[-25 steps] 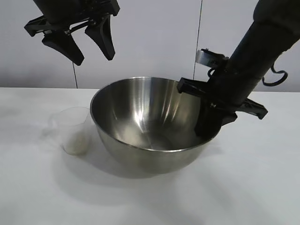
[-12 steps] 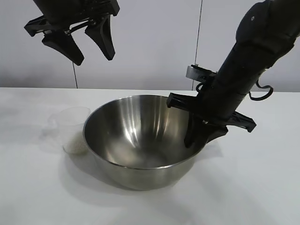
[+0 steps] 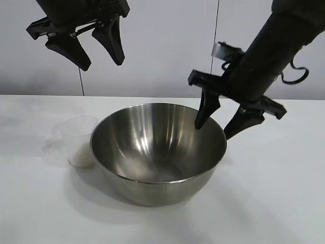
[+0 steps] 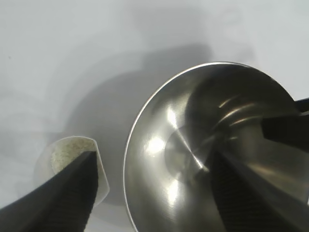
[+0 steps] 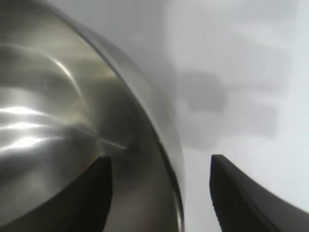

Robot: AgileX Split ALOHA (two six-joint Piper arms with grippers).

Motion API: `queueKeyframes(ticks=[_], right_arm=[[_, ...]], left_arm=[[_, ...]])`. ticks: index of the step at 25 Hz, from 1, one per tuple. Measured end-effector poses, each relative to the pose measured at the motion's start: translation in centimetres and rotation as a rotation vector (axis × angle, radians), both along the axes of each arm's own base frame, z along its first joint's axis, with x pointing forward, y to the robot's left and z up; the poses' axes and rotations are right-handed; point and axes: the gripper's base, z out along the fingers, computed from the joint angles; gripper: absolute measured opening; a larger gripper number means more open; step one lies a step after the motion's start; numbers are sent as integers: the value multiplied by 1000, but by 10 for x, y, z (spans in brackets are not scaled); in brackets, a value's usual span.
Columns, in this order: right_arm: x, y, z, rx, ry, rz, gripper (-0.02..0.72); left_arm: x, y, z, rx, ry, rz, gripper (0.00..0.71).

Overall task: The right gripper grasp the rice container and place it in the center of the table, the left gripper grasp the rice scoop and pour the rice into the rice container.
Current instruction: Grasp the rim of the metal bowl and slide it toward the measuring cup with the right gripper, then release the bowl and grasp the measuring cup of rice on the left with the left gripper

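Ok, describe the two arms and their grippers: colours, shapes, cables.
Both are black. The left gripper has two long tapered, angular fingers under a flat crossbar. The right gripper has the same wedge-shaped fingers on a straight bar, below a bulky dark arm with a small silvery bracket and a looped black cable beside it. The wrist views show the fingers as dark, blurred shapes.

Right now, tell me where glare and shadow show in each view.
Exterior view: soft shadow on the table around the rice container, streaked sheen inside. Left wrist view: bright glints inside it, a broad shadow beside its rim. Right wrist view: white streaks on its wall, blocky shadows on the table.
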Motion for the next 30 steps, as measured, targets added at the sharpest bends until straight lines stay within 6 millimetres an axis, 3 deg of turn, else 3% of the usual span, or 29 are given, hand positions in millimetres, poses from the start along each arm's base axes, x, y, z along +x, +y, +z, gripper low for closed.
queueKeyframes(ticks=[7,12,20,24,30], right_arm=[[-3,-35,64,-82,-60,8,412],[-9,-51,98,-71,-101,-25,412],[-20,-98,113,-69,-48,-130,412],[-28,-100,126,-68,-87,-139,412],[-29,-101,129,-65,-94,-140,412]], left_arm=[[0,0,0,0,0,0,489],[0,0,0,0,0,0,489],[0,0,0,0,0,0,489],[0,0,0,0,0,0,489],[0,0,0,0,0,0,489]])
